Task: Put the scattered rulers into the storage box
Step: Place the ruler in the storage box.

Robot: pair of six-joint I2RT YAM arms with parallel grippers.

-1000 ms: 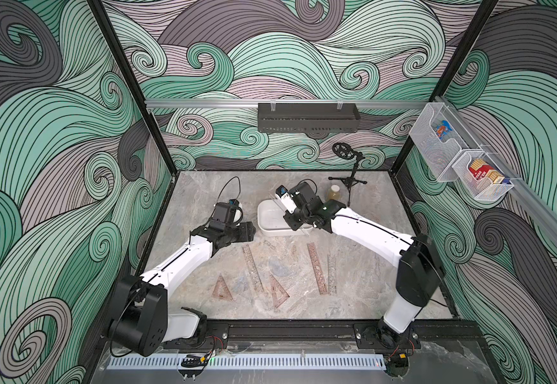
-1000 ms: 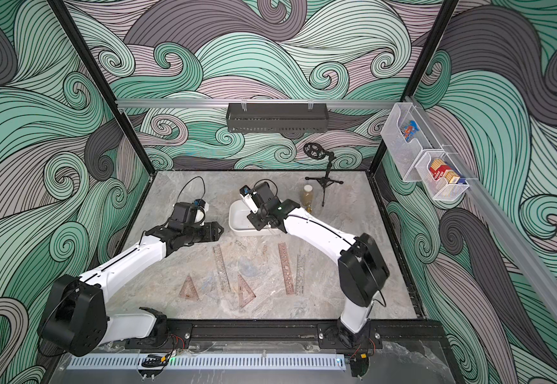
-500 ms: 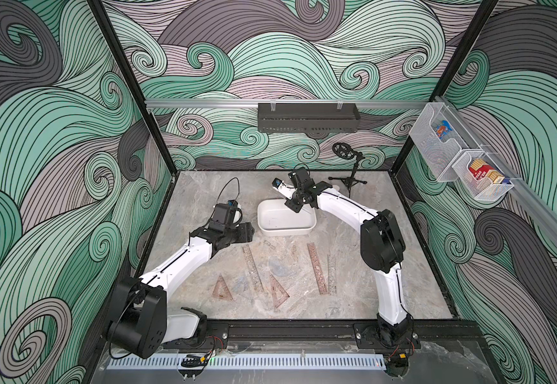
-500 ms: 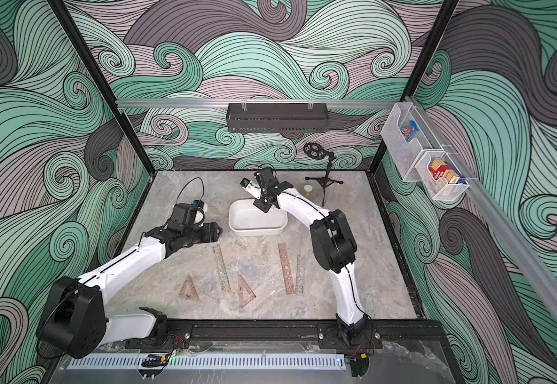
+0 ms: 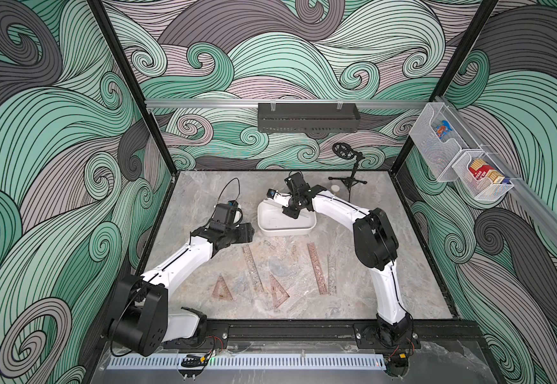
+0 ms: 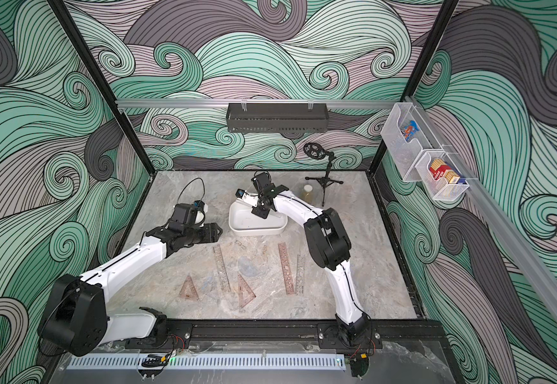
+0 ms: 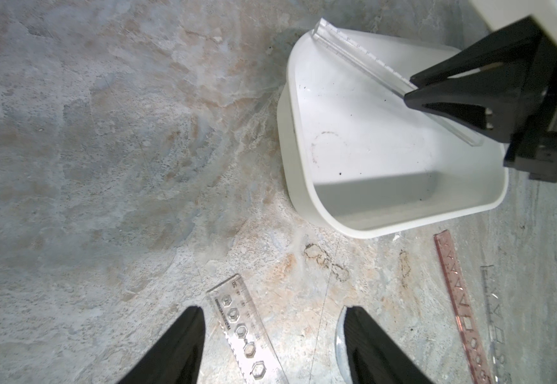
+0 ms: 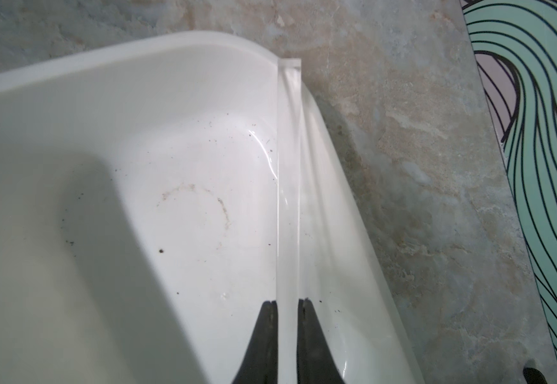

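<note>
Clear ruler, pinched by right claw, barely visible against white storage box.

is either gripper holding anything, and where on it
The right gripper pinches a clear ruler by its flat faces, partway along; the longer part reaches across the storage box. The left gripper is open, empty.
</note>
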